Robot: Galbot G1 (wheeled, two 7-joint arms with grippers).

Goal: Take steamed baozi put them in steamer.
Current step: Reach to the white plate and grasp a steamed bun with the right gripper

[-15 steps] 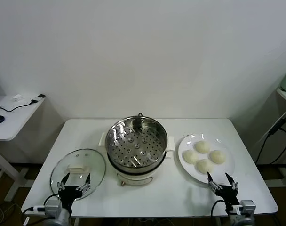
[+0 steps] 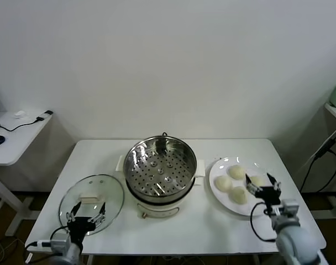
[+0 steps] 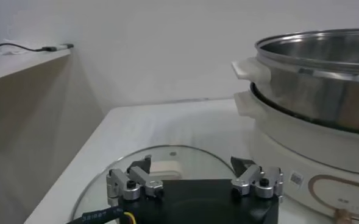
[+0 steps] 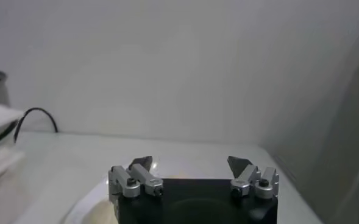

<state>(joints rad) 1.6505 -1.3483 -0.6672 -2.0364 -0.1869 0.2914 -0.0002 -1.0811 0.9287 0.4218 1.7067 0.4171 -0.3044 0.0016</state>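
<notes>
Right tool (image 2: 262, 184) open above domed baozi (image 2: 239, 172) on plate (image 2: 218, 194); left tool (image 2: 87, 213) open, steamer (image 2: 160, 168) upright

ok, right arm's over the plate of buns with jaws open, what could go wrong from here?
1. The four cream-white dough buns lie huddled together on the flat white plate; the open right gripper above them may nudge a neighbour or pinch two.
2. Soft dough could dent if squeezed hard.
3. Carrying one over, it might clip the shiny steel steamer's raised rim.
</notes>
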